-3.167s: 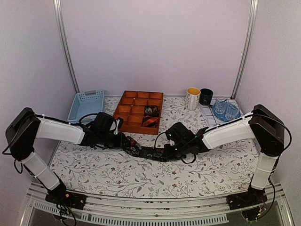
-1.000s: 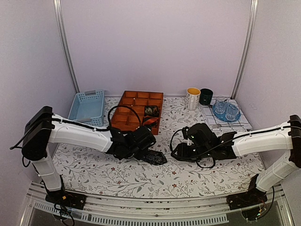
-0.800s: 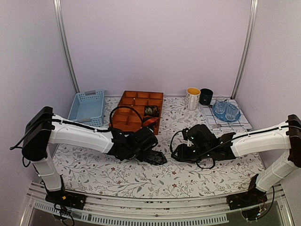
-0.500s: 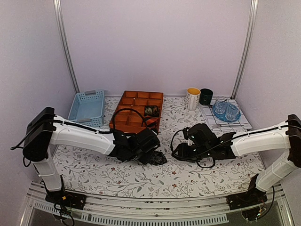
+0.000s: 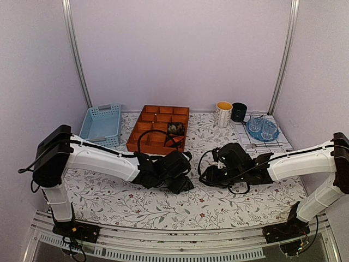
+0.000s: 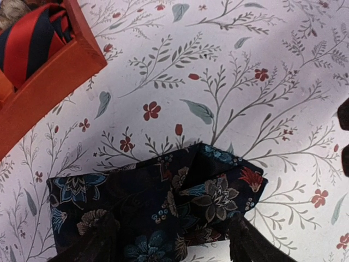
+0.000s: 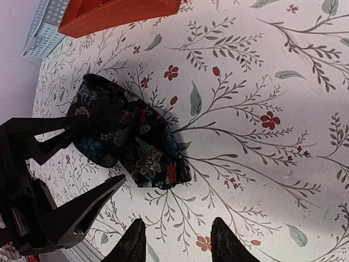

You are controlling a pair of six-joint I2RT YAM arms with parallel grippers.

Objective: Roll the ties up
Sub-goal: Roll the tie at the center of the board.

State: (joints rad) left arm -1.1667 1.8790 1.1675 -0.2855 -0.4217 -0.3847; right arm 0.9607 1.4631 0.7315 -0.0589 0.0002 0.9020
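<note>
Ties, floral tablecloth [image 5: 136, 204], lilac walls [image 5: 180, 54]

Soft, even light from overhead — bright on the pale surface [image 5: 218, 202], with no glare. Shadows are faint and soft-edged. Wrist views are crisp mid-frame; the dark fingers [image 6: 251, 246] at the bottom edge blur — slight wide-angle stretch.

High overview, close wrists — tie [image 6: 158, 207] shared

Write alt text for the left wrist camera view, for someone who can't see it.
A folded dark floral tie lies on a flowered tablecloth, with the two left fingers spread apart over its lower edge. At the upper left, the corner of an orange tray holds a red-and-black striped tie.
</note>
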